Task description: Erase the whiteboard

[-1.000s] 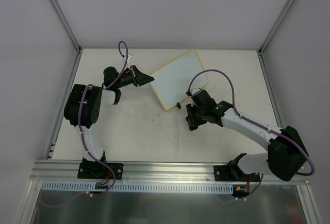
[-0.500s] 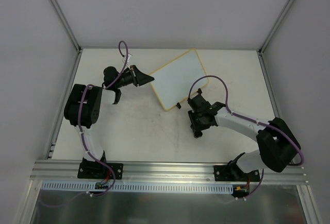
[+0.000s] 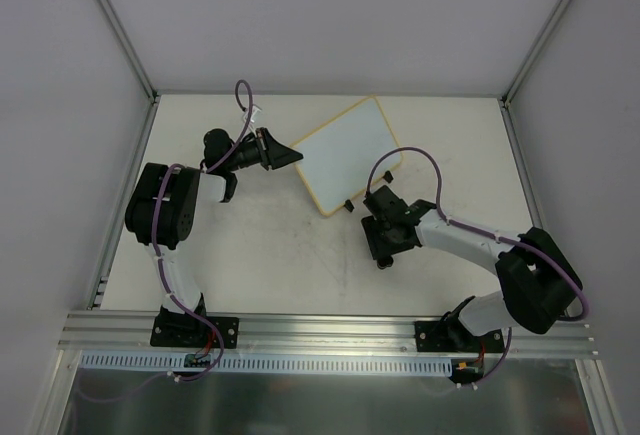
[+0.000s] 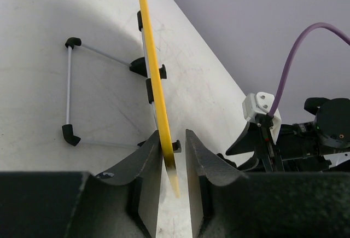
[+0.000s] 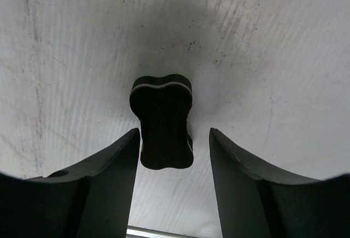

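**Left pincer** [image 4: 174,139]: partly open around the whiteboard's edge. Between the fingers [image 4: 146,164] stands the yellow frame, seen edge-on, rising straight up from the jaws.
- On the frame just beyond the fingertips: small black clips [image 4: 149,89].
- Left of the frame edge: thin wire stand [image 4: 68,90] with black ends. Cannot tell whether it touches the table.
- From above: pincer [image 3: 283,155] is at the board's left corner. The whiteboard [image 3: 350,150] spreads away from it to the right, set at an angle to the table edges, face plain white, frame pale tan.
- Two black feet [image 3: 347,204] sit on the board's near edge.

**Right pincer** [image 5: 175,134]: released, jaws wide, pointing down at the table [image 5: 273,57].
- Between the fingers [image 5: 112,175]: eraser [image 5: 162,120], a small black block with a thin pale band, lying on the table. A narrow gap shows on each side, so neither finger touches it.
- From above: pincer [image 3: 384,253] is low over the table [image 3: 270,255]; the eraser is hidden beneath it.
- The whiteboard lies beyond this pincer, to the far left of it, near but apart.
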You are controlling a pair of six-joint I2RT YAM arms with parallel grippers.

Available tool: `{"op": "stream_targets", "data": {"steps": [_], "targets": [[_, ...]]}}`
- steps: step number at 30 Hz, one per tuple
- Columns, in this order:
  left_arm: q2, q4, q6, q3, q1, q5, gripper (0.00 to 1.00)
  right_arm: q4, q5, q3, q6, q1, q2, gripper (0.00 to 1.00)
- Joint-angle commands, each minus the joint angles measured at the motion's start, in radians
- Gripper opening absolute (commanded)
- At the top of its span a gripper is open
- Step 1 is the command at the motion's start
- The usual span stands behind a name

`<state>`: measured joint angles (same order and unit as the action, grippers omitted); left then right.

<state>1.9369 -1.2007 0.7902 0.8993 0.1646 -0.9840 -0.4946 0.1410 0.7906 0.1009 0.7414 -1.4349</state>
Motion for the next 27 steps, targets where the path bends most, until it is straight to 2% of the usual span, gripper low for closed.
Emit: {"op": "stream_targets", "data": {"steps": [1,8,17,23,27], "targets": [[-0.035,-0.042,-0.040,0.020,0.016,-0.048,0.28,-0.004,0.034,-0.013,0.011,0.009,0.022,0.57],[-0.036,-0.039,-0.046,0.015,0.015,-0.044,0.33,0.014,0.049,-0.024,0.020,0.012,0.065,0.58],[-0.038,-0.016,-0.071,0.009,0.004,-0.027,0.51,0.014,0.058,-0.024,0.016,0.010,0.117,0.59],[-0.036,-0.029,-0.074,-0.013,-0.014,-0.005,0.53,0.021,0.068,-0.027,0.016,0.012,0.160,0.59],[-0.047,-0.057,-0.065,-0.040,-0.037,0.018,0.61,0.045,0.086,-0.039,0.008,0.012,0.228,0.59]]}}
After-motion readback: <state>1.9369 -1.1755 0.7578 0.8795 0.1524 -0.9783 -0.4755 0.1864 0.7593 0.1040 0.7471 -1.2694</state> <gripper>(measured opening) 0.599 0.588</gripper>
